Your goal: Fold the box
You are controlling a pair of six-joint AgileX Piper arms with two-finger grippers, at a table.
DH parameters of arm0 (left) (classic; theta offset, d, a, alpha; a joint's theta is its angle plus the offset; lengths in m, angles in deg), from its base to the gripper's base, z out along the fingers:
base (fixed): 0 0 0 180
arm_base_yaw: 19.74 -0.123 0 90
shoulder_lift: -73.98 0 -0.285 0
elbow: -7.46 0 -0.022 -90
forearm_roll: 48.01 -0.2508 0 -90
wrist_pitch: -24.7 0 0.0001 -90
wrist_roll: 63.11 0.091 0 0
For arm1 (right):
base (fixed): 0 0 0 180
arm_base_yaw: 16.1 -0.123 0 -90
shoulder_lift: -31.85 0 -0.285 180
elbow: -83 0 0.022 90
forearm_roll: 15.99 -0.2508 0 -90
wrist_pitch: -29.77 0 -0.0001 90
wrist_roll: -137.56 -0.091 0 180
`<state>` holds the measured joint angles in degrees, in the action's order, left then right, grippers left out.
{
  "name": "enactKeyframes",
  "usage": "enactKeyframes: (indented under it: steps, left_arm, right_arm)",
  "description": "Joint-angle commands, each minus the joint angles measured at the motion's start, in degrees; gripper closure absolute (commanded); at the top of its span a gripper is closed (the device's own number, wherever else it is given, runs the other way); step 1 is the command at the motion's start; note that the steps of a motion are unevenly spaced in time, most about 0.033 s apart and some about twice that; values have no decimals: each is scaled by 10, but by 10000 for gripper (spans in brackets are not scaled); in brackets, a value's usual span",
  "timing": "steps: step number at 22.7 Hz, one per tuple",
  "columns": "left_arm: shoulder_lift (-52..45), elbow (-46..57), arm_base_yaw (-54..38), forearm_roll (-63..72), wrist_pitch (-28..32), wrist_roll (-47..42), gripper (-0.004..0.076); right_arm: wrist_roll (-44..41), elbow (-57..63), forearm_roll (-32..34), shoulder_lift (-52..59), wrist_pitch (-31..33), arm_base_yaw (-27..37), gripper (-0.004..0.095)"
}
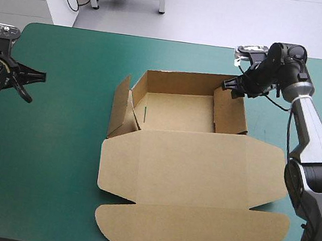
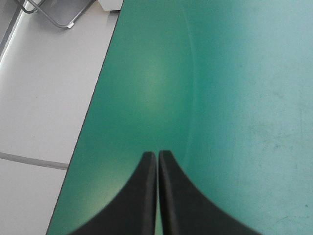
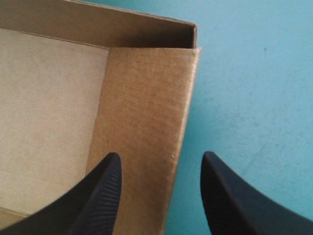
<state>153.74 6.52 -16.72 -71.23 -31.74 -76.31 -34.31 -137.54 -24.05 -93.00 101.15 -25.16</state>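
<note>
— Brown board lies closest: the rounded end flap of the lid [image 1: 194, 225], flat on the teal-green cover [image 1: 42, 187] close to the table's near edge.

— And the rest of the box [image 1: 180, 114]?

— It sits at the middle of the table as an open tray, with its far wall [image 1: 182, 81] and right wall [image 1: 233, 114] standing. The left wall [image 1: 120, 107] is up too, but it leans outward, and a flap inside it is tilted rather than tucked. The lid spreads flat from the tray toward the near edge.

— Where is the right gripper [image 1: 234, 85]?

— Over the tray's far right corner. Seen from its wrist, the right gripper [image 3: 159, 159] is partly open and straddles the right wall [image 3: 146, 122]. One black finger [image 3: 102, 196] hangs over the tray's inside, the other over bare cover [image 3: 254, 98] outside. Whether either finger touches the board, I cannot tell.

— It grips nothing, then?

— Nothing; the jaws stand apart with the wall between them.

— And the left gripper [image 1: 33, 84]?

— Well apart from the box, near the table's left edge. Its wrist view shows the left gripper [image 2: 157, 154] clenched, the fingertips meeting with only a hairline slit and nothing held. It is above bare cover [image 2: 225, 98], beside the table's edge.
</note>
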Motion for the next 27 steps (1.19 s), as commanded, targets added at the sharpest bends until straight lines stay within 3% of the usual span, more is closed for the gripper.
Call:
enactKeyframes:
  steps: [1, 7, 9, 12, 20, 24, 27]
  left_arm:
    - [-15, -14, 0, -13, 23, -3, 731]
    - [-15, -14, 0, -13, 26, -3, 731]
    - [-15, -14, 0, -13, 30, -3, 731]
    - [-15, -14, 0, -13, 30, -3, 731]
    - [4, -14, 0, -6, 31, -3, 731]
    - [16, -14, -22, 27, 83, -28, 731]
    - [20, -14, -59, 128, 121, -8, 731]
  right_arm:
    - [-5, -14, -1, 9, -1, 0, 438]
    - [-45, -13, -2, -14, -1, 0, 471]
    - [-54, -13, -2, -19, -1, 0, 589]
    - [-62, -13, -29, -25, 1, 0, 930]
    - [-62, -15, -29, -9, 0, 5, 923]
    - [-65, -16, -45, 24, 0, 25, 923]
    - [-56, -16, -95, 51, 0, 49, 923]
